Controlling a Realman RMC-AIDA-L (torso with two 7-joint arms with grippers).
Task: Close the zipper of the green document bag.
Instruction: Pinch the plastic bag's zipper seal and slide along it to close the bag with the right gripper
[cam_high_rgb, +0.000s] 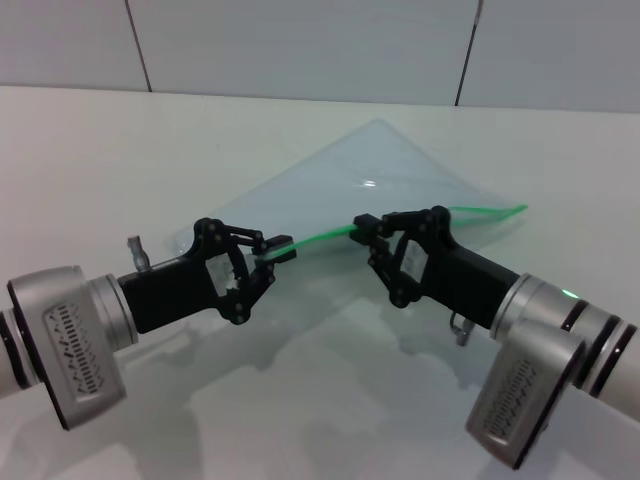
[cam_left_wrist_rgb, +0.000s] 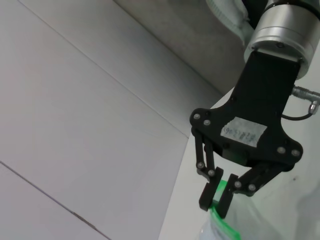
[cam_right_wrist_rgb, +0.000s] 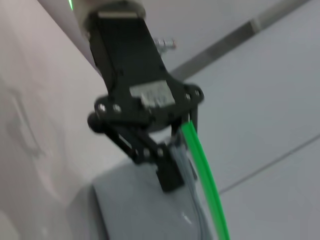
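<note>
The green document bag (cam_high_rgb: 385, 170) is a translucent pouch held tilted above the white table, its far corner pointing at the wall. The bright green zipper (cam_high_rgb: 318, 238) runs along its near edge between my two grippers and on to the right end (cam_high_rgb: 500, 210). My left gripper (cam_high_rgb: 275, 250) is shut on the zipper's left end; the left wrist view shows the left gripper (cam_right_wrist_rgb: 181, 150) pinching where the zipper (cam_right_wrist_rgb: 205, 170) begins. My right gripper (cam_high_rgb: 366, 230) is shut on the zipper near its middle, and the right wrist view shows the right gripper (cam_left_wrist_rgb: 218, 197) clamped on it. The slider is hidden.
The white table (cam_high_rgb: 100, 150) spreads all around the bag, and a pale panelled wall (cam_high_rgb: 300, 40) stands behind it. Both forearms reach in low from the near corners.
</note>
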